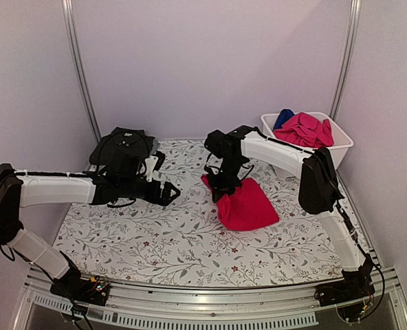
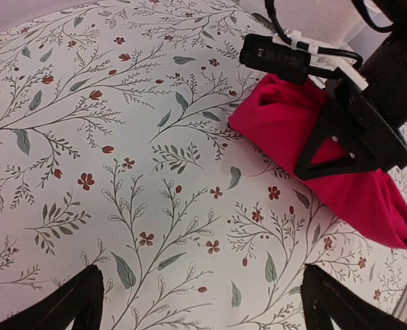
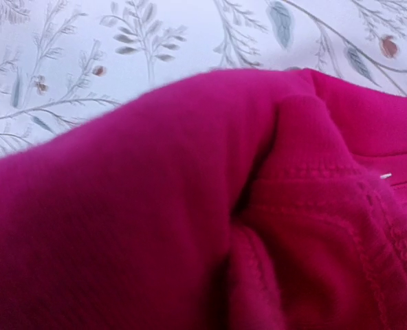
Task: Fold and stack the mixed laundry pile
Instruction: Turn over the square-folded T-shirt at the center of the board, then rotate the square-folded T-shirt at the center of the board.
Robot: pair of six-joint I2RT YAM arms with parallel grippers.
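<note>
A red tee (image 1: 248,206) lies bunched in the middle of the floral cloth. My right gripper (image 1: 224,187) points down at its left end and is shut on it. In the right wrist view the red tee (image 3: 155,206) fills most of the frame and hides the fingers. In the left wrist view the tee (image 2: 368,199) lies at the upper right with the right gripper (image 2: 341,137) on it. My left gripper (image 1: 170,193) is open and empty, left of the tee, its fingertips (image 2: 86,302) wide apart over bare cloth. A dark charcoal polo (image 1: 124,148) lies at the back left.
A white tub (image 1: 341,141) stands at the back right holding a magenta-pink garment (image 1: 305,129) and a royal blue one (image 1: 283,118). The floral cloth (image 1: 155,240) covers the table. Metal frame posts stand at both back corners.
</note>
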